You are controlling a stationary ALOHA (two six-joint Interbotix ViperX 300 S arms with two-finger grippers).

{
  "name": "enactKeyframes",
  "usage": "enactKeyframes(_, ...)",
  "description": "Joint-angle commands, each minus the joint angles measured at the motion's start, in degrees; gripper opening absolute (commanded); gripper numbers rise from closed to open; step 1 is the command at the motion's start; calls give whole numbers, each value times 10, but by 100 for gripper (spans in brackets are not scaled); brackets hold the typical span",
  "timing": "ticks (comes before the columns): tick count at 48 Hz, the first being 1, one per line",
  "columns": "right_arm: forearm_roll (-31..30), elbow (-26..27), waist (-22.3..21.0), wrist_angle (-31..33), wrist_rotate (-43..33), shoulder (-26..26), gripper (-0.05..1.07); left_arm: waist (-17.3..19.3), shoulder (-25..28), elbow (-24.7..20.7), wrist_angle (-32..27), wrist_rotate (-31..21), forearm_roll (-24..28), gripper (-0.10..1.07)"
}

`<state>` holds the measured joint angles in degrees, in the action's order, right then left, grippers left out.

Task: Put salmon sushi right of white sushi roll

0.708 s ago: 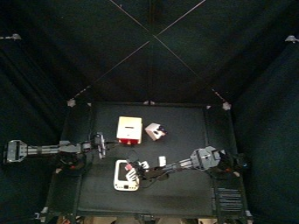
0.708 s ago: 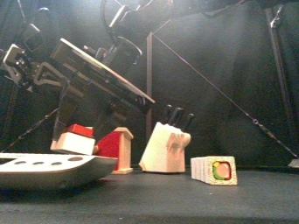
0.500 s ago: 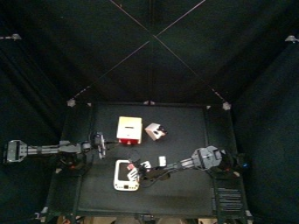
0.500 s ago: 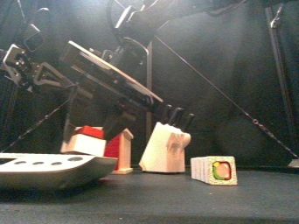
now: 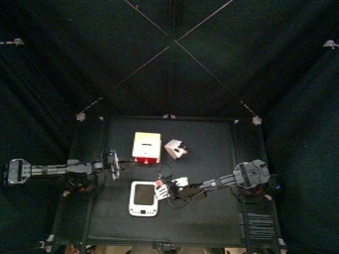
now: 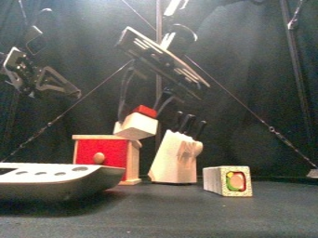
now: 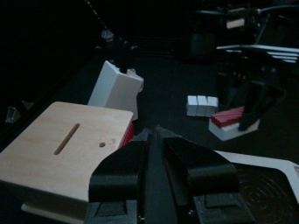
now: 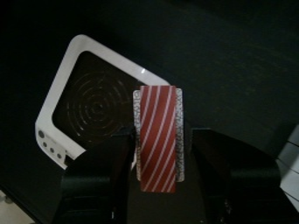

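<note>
The right hand [image 8: 158, 175], clenched on the salmon sushi [image 8: 158, 136], has lifted it off the desk [image 5: 212, 213] since a moment ago and carries it above the white scale [image 5: 143, 200], while the left hand [image 7: 156, 150] rests closed beside the red-fronted block [image 6: 104, 158].

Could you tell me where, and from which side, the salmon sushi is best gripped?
Grip the salmon sushi by its two long sides, across the narrow width, coming down over the striped top. It is a slim bar, so the jaws span it easily. The right gripper holds it just so now.
</note>
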<state>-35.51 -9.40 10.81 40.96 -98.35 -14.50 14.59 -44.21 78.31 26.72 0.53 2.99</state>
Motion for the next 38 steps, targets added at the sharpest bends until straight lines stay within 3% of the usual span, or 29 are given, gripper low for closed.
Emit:
enactKeyframes(1, -21, -22, -2, 2, -30, 51, 73, 2, 1, -6, 3, 1, 0, 59)
enactKeyframes(9, -50, -83, 2, 17, -101, 95, 73, 2, 2, -5, 3, 1, 0, 59)
enactKeyframes(21, -47, -170, 20, 53, -189, 150, 73, 6, 1, -4, 3, 1, 0, 59)
enactKeyframes(38, -38, -252, 61, 89, -309, 197, 73, 6, 2, -4, 3, 1, 0, 59)
